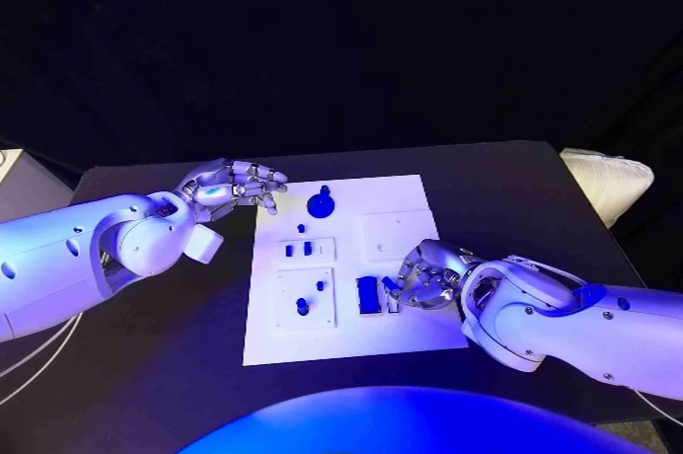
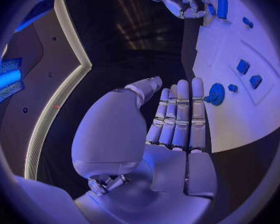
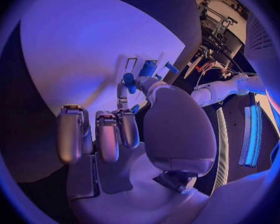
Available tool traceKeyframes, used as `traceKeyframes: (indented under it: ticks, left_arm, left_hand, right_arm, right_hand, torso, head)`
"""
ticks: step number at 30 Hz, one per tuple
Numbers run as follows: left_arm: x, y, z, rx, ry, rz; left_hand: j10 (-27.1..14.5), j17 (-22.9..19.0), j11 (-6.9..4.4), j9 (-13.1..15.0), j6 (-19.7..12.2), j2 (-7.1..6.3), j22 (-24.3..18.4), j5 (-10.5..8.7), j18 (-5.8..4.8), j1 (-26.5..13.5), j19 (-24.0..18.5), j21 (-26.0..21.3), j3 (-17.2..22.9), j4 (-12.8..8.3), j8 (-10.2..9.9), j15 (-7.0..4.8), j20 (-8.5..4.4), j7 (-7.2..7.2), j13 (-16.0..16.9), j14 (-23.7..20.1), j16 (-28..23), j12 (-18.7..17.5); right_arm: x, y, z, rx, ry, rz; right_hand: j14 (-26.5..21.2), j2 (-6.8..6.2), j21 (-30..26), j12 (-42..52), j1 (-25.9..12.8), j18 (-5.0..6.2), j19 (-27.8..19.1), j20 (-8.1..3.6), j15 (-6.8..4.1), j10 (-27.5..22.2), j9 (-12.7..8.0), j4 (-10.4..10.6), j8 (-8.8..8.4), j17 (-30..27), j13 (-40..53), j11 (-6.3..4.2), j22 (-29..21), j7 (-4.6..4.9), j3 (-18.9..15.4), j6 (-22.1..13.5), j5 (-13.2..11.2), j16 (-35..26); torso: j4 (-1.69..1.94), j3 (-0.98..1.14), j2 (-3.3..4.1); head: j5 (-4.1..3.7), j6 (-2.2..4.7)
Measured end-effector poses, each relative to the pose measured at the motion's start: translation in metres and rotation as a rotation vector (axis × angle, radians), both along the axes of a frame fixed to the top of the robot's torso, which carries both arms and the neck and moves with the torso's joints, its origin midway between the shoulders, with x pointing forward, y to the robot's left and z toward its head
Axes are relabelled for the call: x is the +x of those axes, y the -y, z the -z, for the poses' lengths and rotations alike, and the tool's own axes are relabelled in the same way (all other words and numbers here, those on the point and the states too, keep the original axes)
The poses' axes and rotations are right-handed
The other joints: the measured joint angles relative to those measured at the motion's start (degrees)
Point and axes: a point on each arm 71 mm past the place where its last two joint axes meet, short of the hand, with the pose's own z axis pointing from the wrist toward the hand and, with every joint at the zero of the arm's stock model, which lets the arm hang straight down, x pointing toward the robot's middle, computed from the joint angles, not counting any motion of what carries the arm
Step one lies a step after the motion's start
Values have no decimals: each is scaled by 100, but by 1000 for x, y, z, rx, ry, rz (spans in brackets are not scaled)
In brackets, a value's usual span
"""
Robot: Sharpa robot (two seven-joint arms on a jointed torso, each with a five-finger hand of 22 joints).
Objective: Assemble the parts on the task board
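With my right hand (image 1: 424,274) pinching a small part (image 3: 129,82), I'd seat it squarely on the board (image 1: 413,192), left hand (image 1: 232,188) empty.

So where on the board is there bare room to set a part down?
Bare board lies right of the round part, and along the near edge below the recessed panels. The middle is crowded: small parts fill the left column, and the right hand sits by the long part. The left hand hovers at the far-left corner.
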Motion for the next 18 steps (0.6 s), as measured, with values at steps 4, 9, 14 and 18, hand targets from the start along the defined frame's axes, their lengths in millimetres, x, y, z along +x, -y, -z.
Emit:
traceKeyframes:
  ticks: [4, 9, 14, 18]
  left_arm:
    - [0, 0, 0, 0, 0, 0]
    - [0, 0, 0, 0, 0, -1]
    - [0, -1, 0, 1, 0, -1]
    - [0, -1, 0, 1, -1, -2]
  left_hand:
    - [0, 0, 0, 0, 0, 0, 0, 0, 0, 0, 0, 0, 0, 0, 0, 0, 0, 0, 0, 0, 0, 0]
    - [0, -1, 0, 0, 0, 0, 0, 0, 0, 0, 0, 0, 0, 0, 0, 0, 0, 0, 0, 0, 0, 0]
    - [0, -1, 0, 1, 0, 0, -5, 0, 0, 0, 0, 0, 0, 0, 0, 0, 0, 0, 0, 0, 0, 0]
    - [0, -1, 0, 1, 0, 0, -5, 0, 0, 0, 0, 0, 0, 0, 0, 0, 0, 0, 1, 0, 0, 0]
  right_arm:
    - [0, -2, 2, -2, -17, 3]
    - [0, -3, 3, -10, -31, 7]
    - [-1, -3, 5, -16, -43, 8]
    - [-1, -3, 5, -22, -49, 10]
  right_hand:
    - [0, 1, 30, 28, -40, -1, 0, 0, 0, 0, -3, -5, 20, 0, 0, 0, 0, -8, -33, 26, 1, -1]
    - [0, 25, 30, 45, -63, 0, 0, 0, 0, 0, -4, 11, 32, 0, -1, 0, 0, -14, -49, 32, 1, 22]
    - [0, 25, 70, 73, -123, 0, 0, 0, 0, 0, -2, 12, 40, 0, -1, 0, -1, -8, -80, 27, 1, 22]
    - [0, 47, 97, 96, -145, 0, 0, 1, 0, 0, -6, 28, 29, 0, -1, 0, 0, -7, -96, 26, 1, 22]
  torso:
    - [1, 3, 0]
    - [1, 3, -1]
    - [1, 4, -1]
    - [1, 4, -1]
  head:
    - [1, 0]
    - [1, 0]
    - [1, 0]
    - [4, 0]
